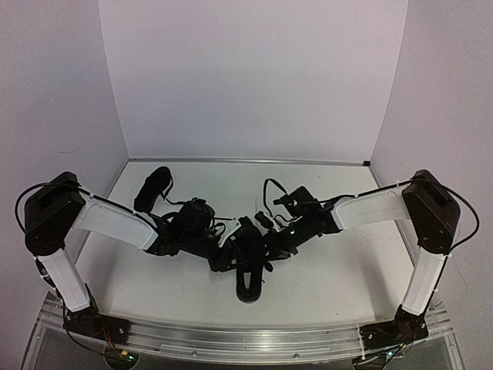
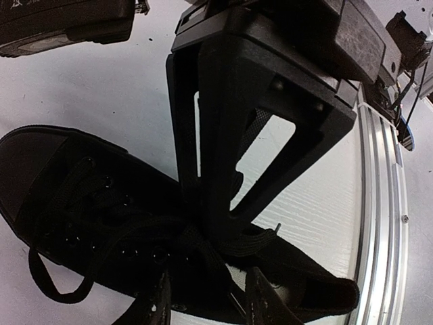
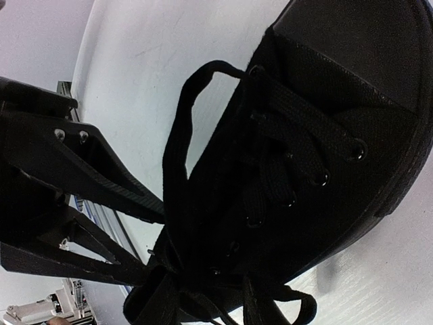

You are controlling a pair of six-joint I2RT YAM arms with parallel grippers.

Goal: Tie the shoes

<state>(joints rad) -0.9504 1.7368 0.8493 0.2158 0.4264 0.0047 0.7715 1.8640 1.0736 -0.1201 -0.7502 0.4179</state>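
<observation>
Likely mid-knot: left pincer [image 2: 211, 301] and right pincer [image 2: 215, 233] meet at the thin black laces [image 3: 173, 156] of the black low-cut canvas shoe [image 2: 61, 176] beneath them, clamped or apart cannot be told; next probably needs the loops drawn outward.

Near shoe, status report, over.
Left gripper and right gripper at the laces, grip unclear. Lace loops slack on near shoe. Other shoe far left, nothing blocking.
</observation>
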